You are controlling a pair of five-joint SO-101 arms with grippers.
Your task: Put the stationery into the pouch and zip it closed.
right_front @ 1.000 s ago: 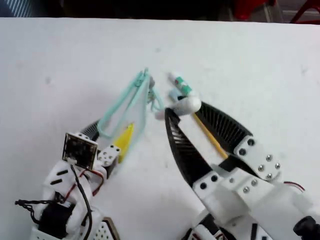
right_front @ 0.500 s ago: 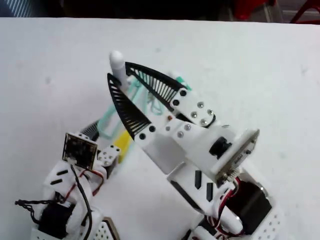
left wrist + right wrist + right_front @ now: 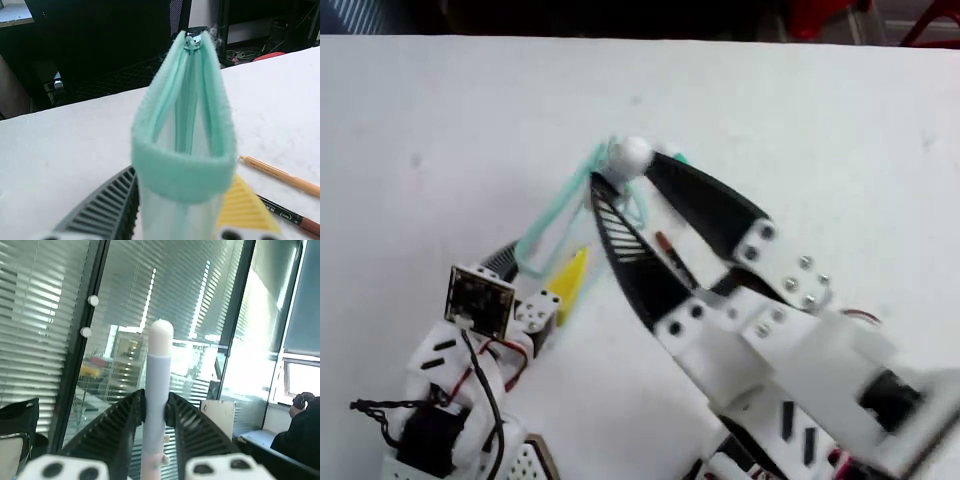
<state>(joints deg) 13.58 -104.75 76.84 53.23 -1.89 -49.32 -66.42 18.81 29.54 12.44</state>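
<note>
The mint-green pouch (image 3: 555,215) stands on edge with its mouth open, and my left gripper (image 3: 548,250) is shut on its near end. In the left wrist view the pouch (image 3: 182,170) rises between a grey finger (image 3: 107,212) and a yellow finger (image 3: 245,205). My right gripper (image 3: 625,172) is shut on a white-capped pen (image 3: 631,154), whose cap sits over the far end of the pouch. From the right wrist the pen (image 3: 157,380) points away between the black fingers of my right gripper (image 3: 156,397). An orange pencil (image 3: 280,175) and a dark pen (image 3: 292,218) lie on the table beside the pouch.
The white table (image 3: 440,110) stretches wide to the left and toward its far edge, where dark floor begins. The right arm's body (image 3: 790,370) covers the table's near right. A brown pen (image 3: 670,255) shows on the table between the right gripper's fingers.
The right gripper swung with the pen from right of the pouch to beyond its left side, then back. It now holds the pen over the pouch's far end. The left arm stayed still.
</note>
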